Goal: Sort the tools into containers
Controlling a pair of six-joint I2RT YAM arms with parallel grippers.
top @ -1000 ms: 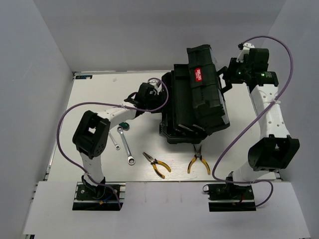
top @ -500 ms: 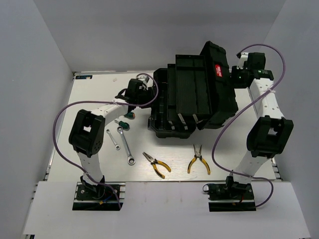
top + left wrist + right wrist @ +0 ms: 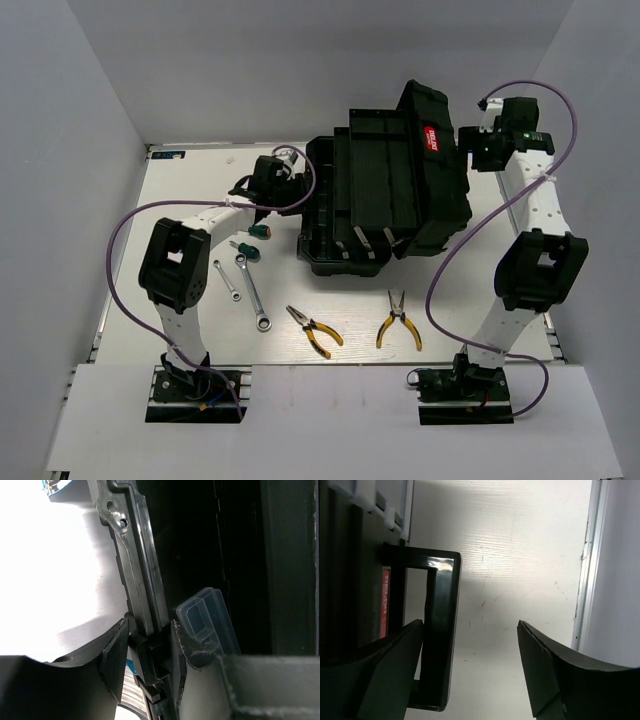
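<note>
The black toolbox (image 3: 385,190) lies open, its lid with the red-marked handle (image 3: 432,138) tipped over to the right. My left gripper (image 3: 292,186) is shut on the box's left rim (image 3: 142,605), beside a clear pocket (image 3: 209,620). My right gripper (image 3: 470,150) stands open by the lid; the handle bar (image 3: 442,630) sits just inside its left finger (image 3: 395,665), not pinched. On the table lie two yellow pliers (image 3: 314,330) (image 3: 399,320), two wrenches (image 3: 253,292) (image 3: 228,280) and two green screwdrivers (image 3: 262,231) (image 3: 245,248).
White walls close in the table on the left, back and right. The right arm's elbow (image 3: 540,270) stands right of the box. Purple cables loop over both arms. The table's right edge strip (image 3: 585,565) runs close behind my right gripper.
The lid swung open to the right and the box slid left with my left gripper. My right gripper has let go of the handle and spread wide.
</note>
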